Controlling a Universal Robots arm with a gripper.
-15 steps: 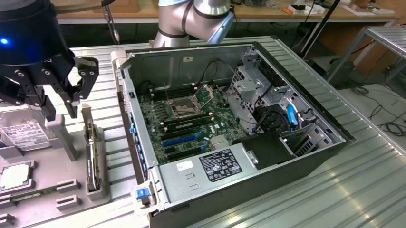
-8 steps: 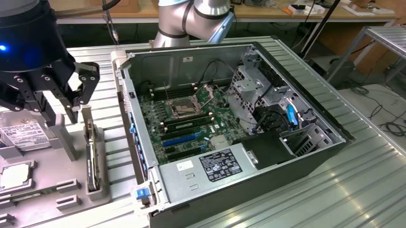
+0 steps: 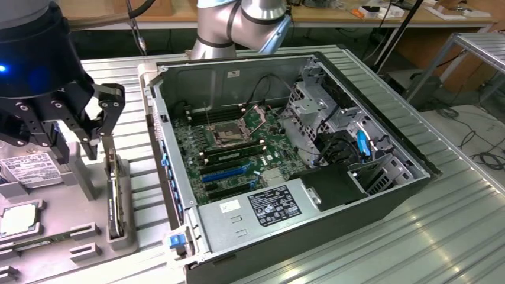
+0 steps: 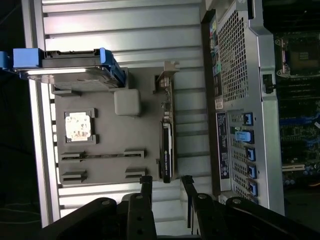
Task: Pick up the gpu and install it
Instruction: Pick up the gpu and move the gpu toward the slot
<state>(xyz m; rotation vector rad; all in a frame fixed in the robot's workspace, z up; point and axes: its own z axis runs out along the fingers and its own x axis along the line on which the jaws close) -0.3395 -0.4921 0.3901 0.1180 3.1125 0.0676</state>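
gpu (image 4: 167, 150): stands on its long edge in a slot of the gray holder, at the exterior view's left. It is just beside the open computer case, outside it, and not yet lifted.
table (image 3: 442, 236): ribbed metal, carrying the case and the holder.
computer case (image 3: 410, 160): lies on its side with the lid off and the motherboard facing up.
arm (image 3: 236, 23): silver joints rise beyond the far side of the case. The dark wrist end hangs at the near left and points straight down over the holder.
holder (image 4: 105, 135): a flat gray plate that also keeps a hard drive (image 4: 75, 70), a processor (image 4: 78, 125) and a memory stick (image 4: 102, 155), each in its own seat and apart from the gpu.
tool (image 4: 166, 181): fingers apart and clamped on nothing. It hovers above the card's end away from the bracket, one finger to each side of the card's line, seemingly without contact.
handling: judged light, thin and stiff. As a bare circuit card it is likely fragile under a hard squeeze or a twist, and its smooth faces may slip.
hold: probably best taken across the two flat faces near the upper edge, clear of the connector edge below.
bracket (image 4: 168, 75): narrow metal strip at the card's far end from the tool.
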